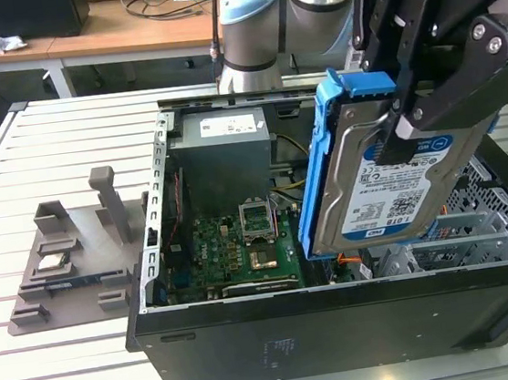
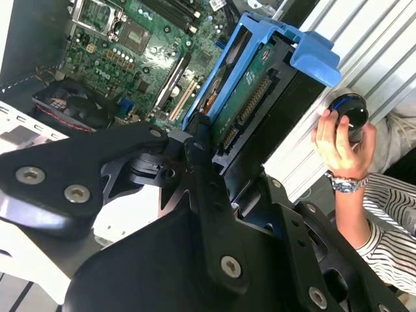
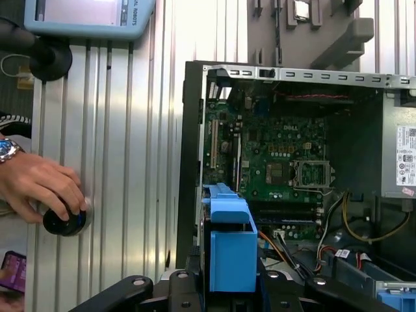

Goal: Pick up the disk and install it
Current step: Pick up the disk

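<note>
The disk [image 1: 378,190], a silver hard drive with a blue-and-white label in a blue plastic carrier, hangs upright and slightly tilted above the open computer case [image 1: 343,327]. It is over the case's right part in the exterior view. My gripper [image 1: 398,128] is shut on the disk's upper portion, one black finger lying across the label. The second wrist view has the disk [image 2: 257,81] edge-on, circuit side showing, sticking out from my gripper [image 2: 205,140]. In the first wrist view the blue carrier [image 3: 231,253] rises just in front of the gripper [image 3: 227,292], above the case's near wall.
Inside the case lie a green motherboard [image 1: 242,246] and a grey power supply [image 1: 227,152]. A grey drive cage [image 1: 488,227] sits below the disk. A grey fixture [image 1: 69,257] holding a small chip stands at the exterior view's left. A person's hand [image 3: 39,188] rests on a black knob on the slatted table.
</note>
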Controlling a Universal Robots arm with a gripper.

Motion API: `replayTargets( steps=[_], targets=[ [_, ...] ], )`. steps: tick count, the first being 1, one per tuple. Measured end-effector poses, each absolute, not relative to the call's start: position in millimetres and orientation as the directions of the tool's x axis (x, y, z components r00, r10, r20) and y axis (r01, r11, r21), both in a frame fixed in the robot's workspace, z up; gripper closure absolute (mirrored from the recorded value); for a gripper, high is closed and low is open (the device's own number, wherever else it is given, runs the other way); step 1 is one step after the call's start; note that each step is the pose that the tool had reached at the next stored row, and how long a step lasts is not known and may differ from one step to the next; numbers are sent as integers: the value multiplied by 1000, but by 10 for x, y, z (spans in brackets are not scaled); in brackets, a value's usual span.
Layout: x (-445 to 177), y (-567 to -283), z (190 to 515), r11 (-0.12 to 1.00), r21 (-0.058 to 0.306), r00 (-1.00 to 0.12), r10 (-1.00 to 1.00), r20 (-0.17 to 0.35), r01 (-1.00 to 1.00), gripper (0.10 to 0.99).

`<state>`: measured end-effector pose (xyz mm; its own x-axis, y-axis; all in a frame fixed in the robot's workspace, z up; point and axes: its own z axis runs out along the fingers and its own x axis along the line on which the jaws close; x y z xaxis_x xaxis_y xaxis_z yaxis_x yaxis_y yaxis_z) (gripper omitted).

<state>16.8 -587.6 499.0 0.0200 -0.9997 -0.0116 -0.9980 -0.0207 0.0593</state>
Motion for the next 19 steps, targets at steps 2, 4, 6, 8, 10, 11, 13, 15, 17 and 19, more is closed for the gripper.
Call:
replayTargets(
  steps=[2,4,6,8,10,11,13,15,17,19],
  targets=[
    [217,-5876,4989,-21,59,20,-1000,-12,-998,725],
    [246,-5876,4989,-21,59,20,-1000,-12,-998,725],
    [284,-5876,4988,-21,59,20,-1000,-12,-998,725],
    [319,-5876,4988,-21,59,20,-1000,-12,-998,725],
    [352,-5876,4987,-21,59,20,-1000,-12,-998,725],
    [368,-5876,4987,-21,59,20,-1000,-12,-998,725],
    [397,-5876,4986,-21,59,20,-1000,-12,-998,725],
    [425,-5876,4985,-21,59,20,-1000,-11,-998,725],
    [464,-5876,4983,-21,59,20,-1000,-11,-998,725],
    [523,-5876,4979,-21,59,20,-1000,-11,-998,725]
  ],
)
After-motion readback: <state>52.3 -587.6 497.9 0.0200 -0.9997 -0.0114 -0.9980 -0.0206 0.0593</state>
